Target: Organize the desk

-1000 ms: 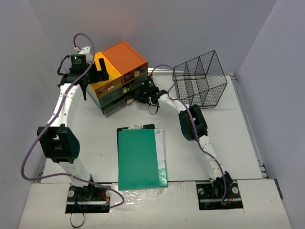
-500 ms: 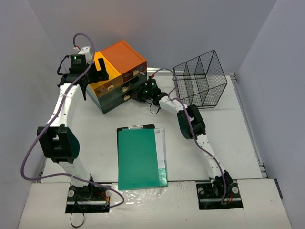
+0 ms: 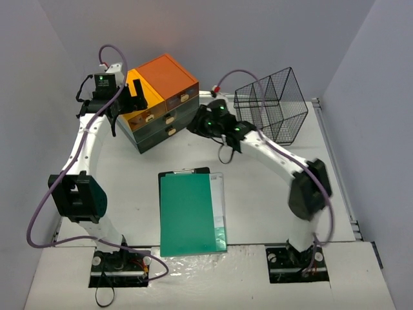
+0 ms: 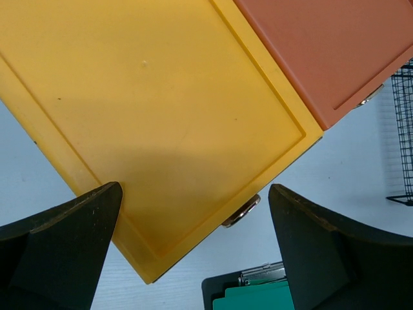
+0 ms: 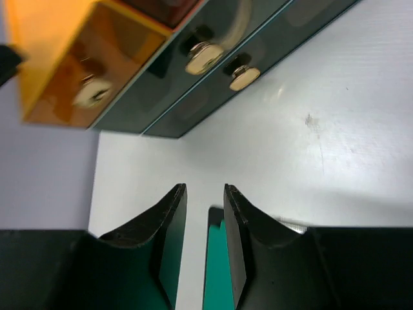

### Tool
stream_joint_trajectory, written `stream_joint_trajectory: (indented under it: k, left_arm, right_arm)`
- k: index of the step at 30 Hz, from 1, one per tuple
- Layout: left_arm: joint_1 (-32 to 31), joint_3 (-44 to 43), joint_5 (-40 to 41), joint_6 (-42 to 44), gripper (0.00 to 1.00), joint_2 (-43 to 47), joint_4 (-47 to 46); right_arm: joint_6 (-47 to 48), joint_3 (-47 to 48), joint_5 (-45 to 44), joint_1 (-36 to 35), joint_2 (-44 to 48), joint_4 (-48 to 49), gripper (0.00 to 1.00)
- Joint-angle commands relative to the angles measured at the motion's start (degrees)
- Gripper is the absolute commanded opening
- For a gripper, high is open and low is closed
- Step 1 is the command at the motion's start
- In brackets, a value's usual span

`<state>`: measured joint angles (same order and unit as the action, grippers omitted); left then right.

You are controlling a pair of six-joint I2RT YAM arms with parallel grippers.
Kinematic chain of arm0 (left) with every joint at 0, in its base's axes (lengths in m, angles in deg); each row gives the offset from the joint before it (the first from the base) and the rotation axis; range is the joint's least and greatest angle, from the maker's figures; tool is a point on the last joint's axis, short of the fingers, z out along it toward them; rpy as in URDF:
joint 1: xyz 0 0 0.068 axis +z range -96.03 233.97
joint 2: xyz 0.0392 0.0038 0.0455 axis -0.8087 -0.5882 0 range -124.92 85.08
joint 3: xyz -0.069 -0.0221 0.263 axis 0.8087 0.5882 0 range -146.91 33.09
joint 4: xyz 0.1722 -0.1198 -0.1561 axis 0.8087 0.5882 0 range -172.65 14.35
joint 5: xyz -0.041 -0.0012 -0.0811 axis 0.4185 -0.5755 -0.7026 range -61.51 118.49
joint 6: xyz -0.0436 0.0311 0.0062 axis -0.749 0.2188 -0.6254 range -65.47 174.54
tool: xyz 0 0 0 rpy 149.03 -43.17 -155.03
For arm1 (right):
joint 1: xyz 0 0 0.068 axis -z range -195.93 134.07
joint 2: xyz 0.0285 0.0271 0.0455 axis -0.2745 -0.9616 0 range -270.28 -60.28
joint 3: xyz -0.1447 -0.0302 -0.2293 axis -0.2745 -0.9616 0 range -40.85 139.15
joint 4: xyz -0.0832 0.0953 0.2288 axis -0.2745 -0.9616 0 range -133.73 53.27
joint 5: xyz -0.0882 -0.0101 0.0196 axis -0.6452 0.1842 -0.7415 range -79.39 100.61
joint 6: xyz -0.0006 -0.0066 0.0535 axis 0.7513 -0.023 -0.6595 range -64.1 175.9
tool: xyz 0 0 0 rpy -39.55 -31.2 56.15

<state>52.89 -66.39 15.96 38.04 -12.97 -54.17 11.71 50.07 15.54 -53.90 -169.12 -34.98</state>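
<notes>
We find the left pincer (image 4: 193,213) gaping, empty, above the drawer unit (image 3: 161,97), seemingly to brace it; the right pincer (image 5: 205,194), barely parted and empty, fronts its drawers. The desk (image 3: 129,174) spreads beneath that unit.

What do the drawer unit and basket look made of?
Drawer unit: probably plastic, with matte orange and yellow tops, translucent dark fronts and shiny, metal-looking knobs. Basket: thin black wire, likely coated metal, in an open see-through grid.

walls (image 3: 271,32): plain pale grey, three sides | light: soft, even | shadows: faint
</notes>
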Motion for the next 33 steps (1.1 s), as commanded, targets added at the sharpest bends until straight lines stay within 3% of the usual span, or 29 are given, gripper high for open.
stream_joint_trajectory:
  k: [1,5,9,13,16,19,26,33]
  left_arm:
    - [-1.88,-0.47,3.90,0.01,0.97,8.37,5.86]
    - [-7.47,2.82,4.91,-0.66,0.97,13.46,8.93]
    - [-14.70,12.69,8.25,-2.95,0.97,20.84,9.14]
    - [-18.15,24.70,5.94,-8.76,0.97,29.15,7.65]
    - [-20.95,31.42,6.16,-12.54,0.97,33.29,7.88]
    - [-23.93,39.56,7.19,-16.99,0.97,37.51,8.38]
    - [-28.41,49.49,11.29,-28.81,0.96,39.20,8.87]
    - [-28.55,57.27,10.97,-34.30,0.96,37.76,4.54]
  right_arm:
    - [5.01,-12.98,-1.66,1.25,14.92,-12.09,0.30]
    - [4.69,-26.70,0.75,1.02,23.71,-14.90,0.31]
    - [2.89,-37.75,1.69,0.38,31.92,-15.46,0.31]
    - [1.62,-44.57,3.64,0.00,37.56,-15.46,0.34]
    - [0.63,-48.66,4.68,-0.35,40.16,-15.56,0.43]
    - [-0.03,-50.95,5.08,-0.91,41.78,-15.49,0.59]
    - [-1.57,-56.23,7.91,-2.37,43.50,-12.34,0.66]
    - [-8.49,-65.67,13.50,-3.51,46.08,2.04,0.67]
